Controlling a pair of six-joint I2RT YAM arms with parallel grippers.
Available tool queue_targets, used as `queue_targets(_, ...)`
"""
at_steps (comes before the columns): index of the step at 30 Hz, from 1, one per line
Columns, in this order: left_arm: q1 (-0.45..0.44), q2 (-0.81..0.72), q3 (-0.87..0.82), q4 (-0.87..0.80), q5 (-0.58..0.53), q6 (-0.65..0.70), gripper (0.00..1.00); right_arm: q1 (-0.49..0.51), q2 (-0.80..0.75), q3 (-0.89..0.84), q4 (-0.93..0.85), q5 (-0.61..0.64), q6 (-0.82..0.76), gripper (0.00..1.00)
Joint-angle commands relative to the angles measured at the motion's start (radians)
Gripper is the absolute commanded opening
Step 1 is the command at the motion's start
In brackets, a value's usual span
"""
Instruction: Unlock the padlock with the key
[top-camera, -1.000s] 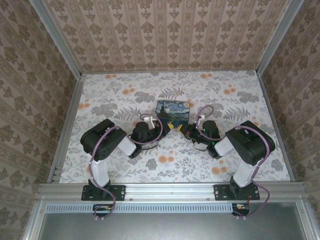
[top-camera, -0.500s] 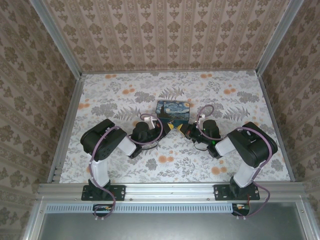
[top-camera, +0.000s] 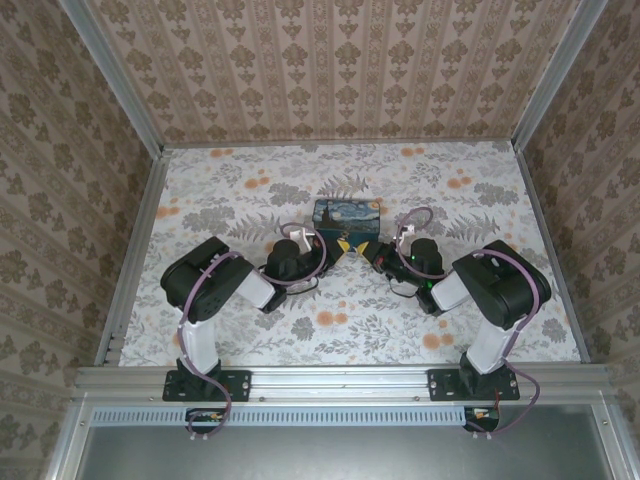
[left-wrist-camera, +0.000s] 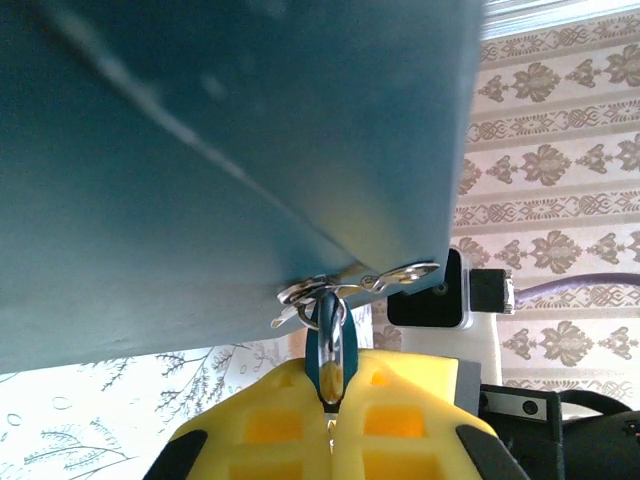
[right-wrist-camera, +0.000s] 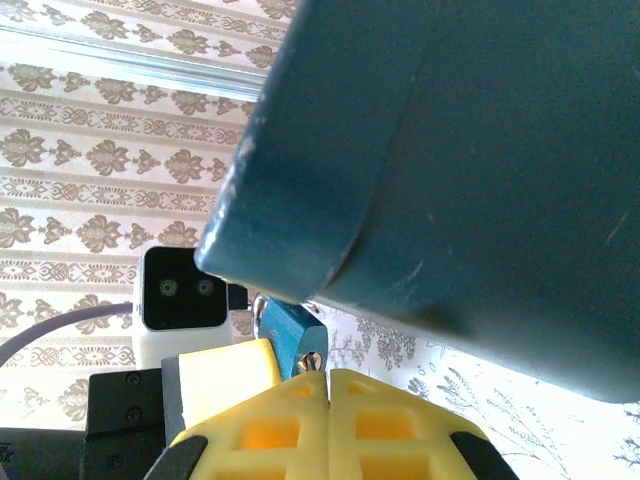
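Closest in, the left gripper (left-wrist-camera: 330, 388) is clamped tight, its two yellow fingers (left-wrist-camera: 265, 425) pressed together. They look like moulded plastic with square hollows in a waffle pattern. Pinched between their tips is a slim blue piece with a shiny silver strip down its middle. It looks to be the padlock (left-wrist-camera: 330, 345), though seen edge-on like this I can't swear to it. In the left wrist view its long axis runs straight up and down, in line with the fingers. The lower end is buried between the pads and the upper end points up into a silver metal hasp (left-wrist-camera: 400, 273) of bent wire and plate.

From the other side, the right gripper (right-wrist-camera: 327, 378) is closed too, yellow tips meeting flat. What, if anything, sits between them I can't tell. The blue piece shows just beside its left fingertip.

The hasp sits on the lower edge of the box (top-camera: 346, 218), smooth dark teal underneath with rounded corners and a swirling blue-and-yellow painting on the lid. Both grippers meet at its near side, on the floral-print table (top-camera: 240, 195). Patterned damask walls (top-camera: 340, 70) stand behind.
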Motion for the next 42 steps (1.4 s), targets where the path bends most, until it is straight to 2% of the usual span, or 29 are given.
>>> queue_targets(1, -0.04, -0.056, 0.035, 0.042, 0.087, -0.044, 0.0, -0.004, 0.019, 0.034, 0.07, -0.028, -0.029, 0.0)
queue_targets(14, -0.064, -0.063, 0.032, 0.043, 0.1, -0.056, 0.0, -0.038, 0.05, 0.084, 0.059, -0.089, -0.059, 0.0)
queue_targets(28, -0.085, -0.055, 0.048, 0.042, 0.112, -0.08, 0.0, -0.046, 0.009, 0.102, -0.034, -0.096, -0.277, 0.0)
queue_targets(42, -0.096, -0.014, 0.068, 0.045, 0.113, -0.091, 0.0, -0.042, -0.062, 0.074, 0.0, -0.089, -0.341, 0.0)
